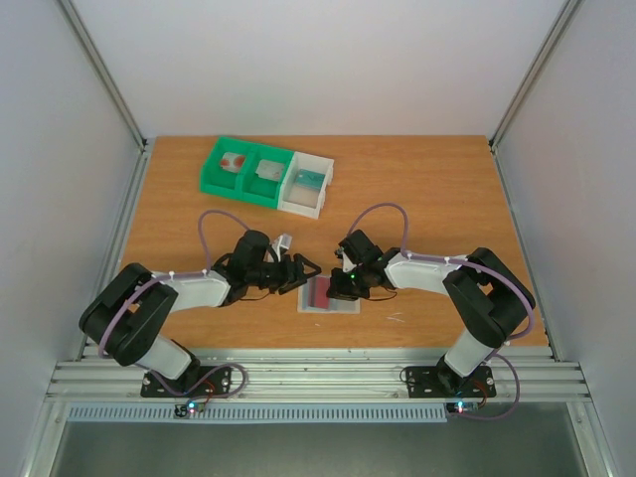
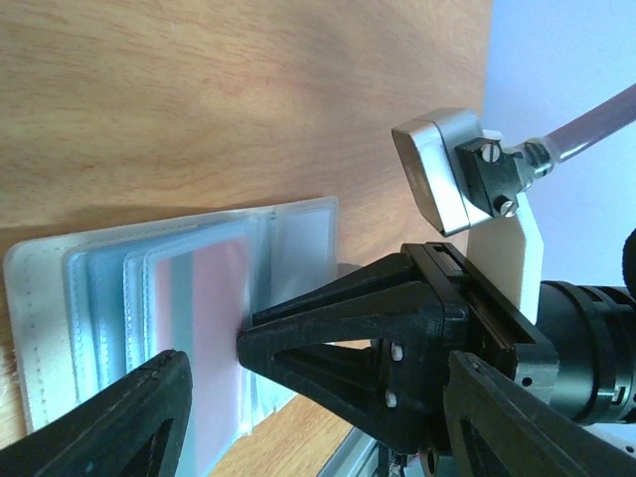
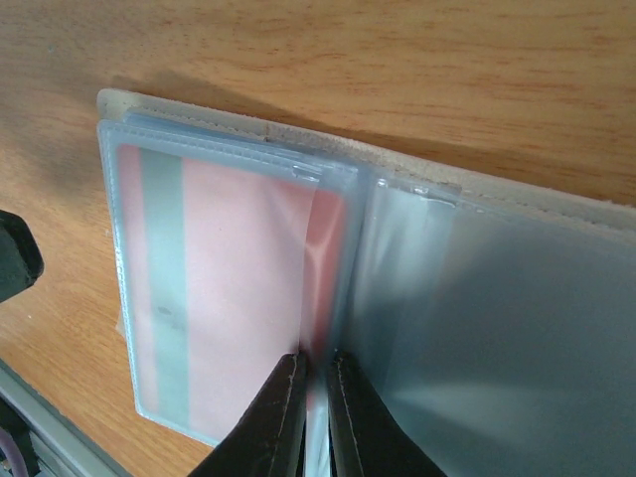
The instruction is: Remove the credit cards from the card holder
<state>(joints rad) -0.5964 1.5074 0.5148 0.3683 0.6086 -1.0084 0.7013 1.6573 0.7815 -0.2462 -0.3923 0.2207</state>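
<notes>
Seen from above, a wooden table (image 1: 427,199) fills the middle of the frame, with two black and white robot arms reaching in from the bottom edge. The card holder (image 1: 343,303) lies flat and open at the centre of the table, just between the two arm tips.

The left fingers (image 2: 328,338) stand well apart with nothing between them. They reach in from the bottom corners of their own camera view, and one tip is over the holder's near edge. Whether it touches cannot be told.

The right fingers (image 3: 283,417) rise from the bottom centre of their view. They are almost together, pinched on a thin clear leaf at the holder's middle fold.

A red card (image 3: 238,298) with a grey stripe shows through the cloudy pockets on the left half of that view. It is inside the holder. The right half shows only pale blue-grey plastic.

In the upper left of the overhead view, well apart from the holder, sits a green and white tray (image 1: 214,184). A white card with red marks (image 1: 232,162) lies in its leftmost compartment.
</notes>
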